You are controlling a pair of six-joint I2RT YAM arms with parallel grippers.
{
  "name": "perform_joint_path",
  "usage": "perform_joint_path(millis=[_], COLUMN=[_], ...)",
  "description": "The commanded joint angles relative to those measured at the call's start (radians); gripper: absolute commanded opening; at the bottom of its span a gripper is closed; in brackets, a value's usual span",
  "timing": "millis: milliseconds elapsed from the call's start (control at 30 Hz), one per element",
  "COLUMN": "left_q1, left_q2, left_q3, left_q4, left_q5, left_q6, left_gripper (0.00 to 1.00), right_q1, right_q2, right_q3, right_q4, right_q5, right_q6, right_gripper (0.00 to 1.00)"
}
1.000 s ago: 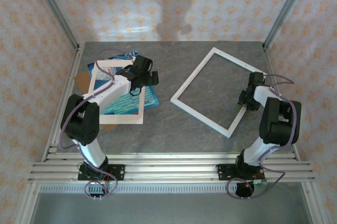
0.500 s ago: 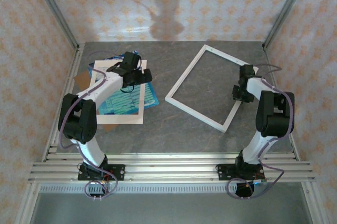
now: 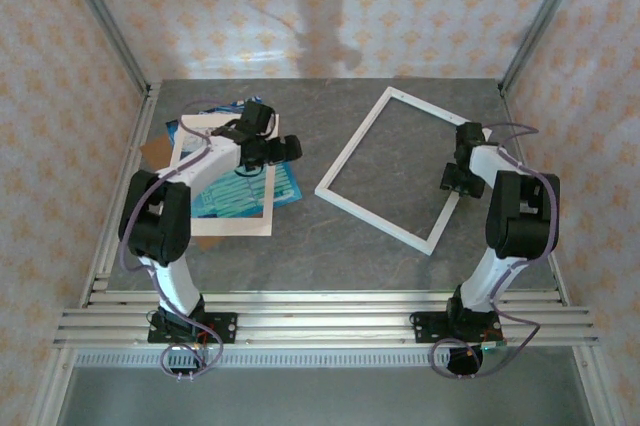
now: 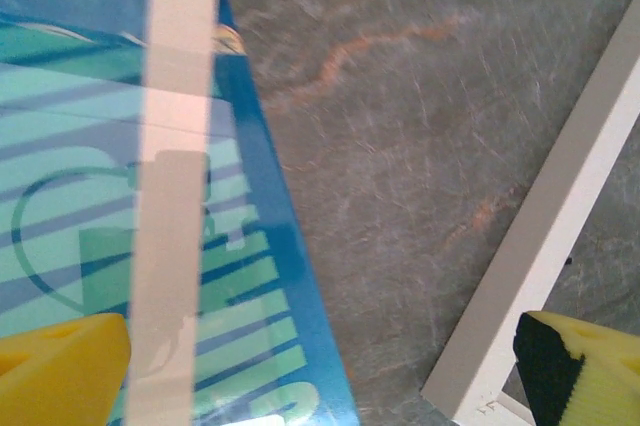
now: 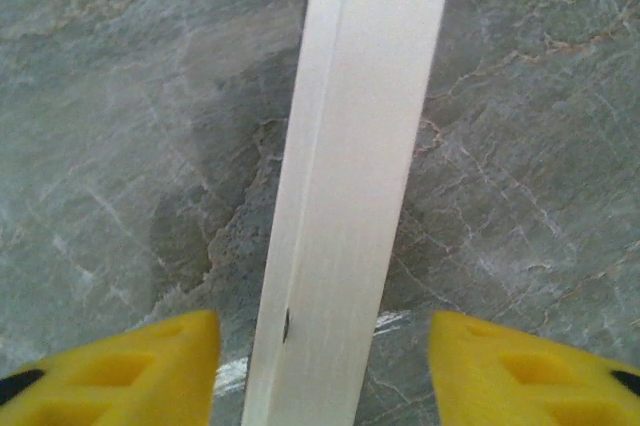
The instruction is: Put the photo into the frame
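The white frame lies flat and skewed on the right half of the table. My right gripper straddles its right rail, open, with table showing between each yellow fingertip and the rail. The blue-teal photo lies at the left, mostly under a cream mat. My left gripper hovers open over the photo's right edge, holding nothing. In the left wrist view the mat's strip crosses the photo, and a frame rail runs along the right.
A brown backing board pokes out from under the mat at the far left. Grey marbled table lies between photo and frame. Metal posts and patterned walls close in the sides and back.
My right gripper has opened off the frame rail after dragging the frame left and away from the arms. My left gripper swung left, then back right over the photo's edge.
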Motion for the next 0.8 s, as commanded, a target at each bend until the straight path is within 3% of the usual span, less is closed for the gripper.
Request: perform_joint_path(millis=[0,133,367,767], left_q1=[-0.06,-0.095,-0.086,0.057], left_q2=[0.039,0.083,0.063,-0.019], left_q3=[0.054,0.09,0.106,0.066], left_q4=[0.028,0.022,-0.033,-0.1], left_q5=[0.032,0.031,-0.028,-0.057], left_q6=[-0.009,-0.025,-0.01,0.05], left_gripper=[1.0,1.0,1.0,1.0], right_q1=[-0.006,-0.006,-0.005,-0.003], right_q2=[0.03,0.043,0.074,0.046], right_q3=[0.022,-0.002,0.025,0.157], right_q4=[-0.038,-0.006,-0.024,-0.113], right_q5=[-0.021,-0.065,-0.067,-0.073], right_q6=[0.156,0.192,0.088,-0.175], right_gripper=[0.6,0.55,0.25,0.22])
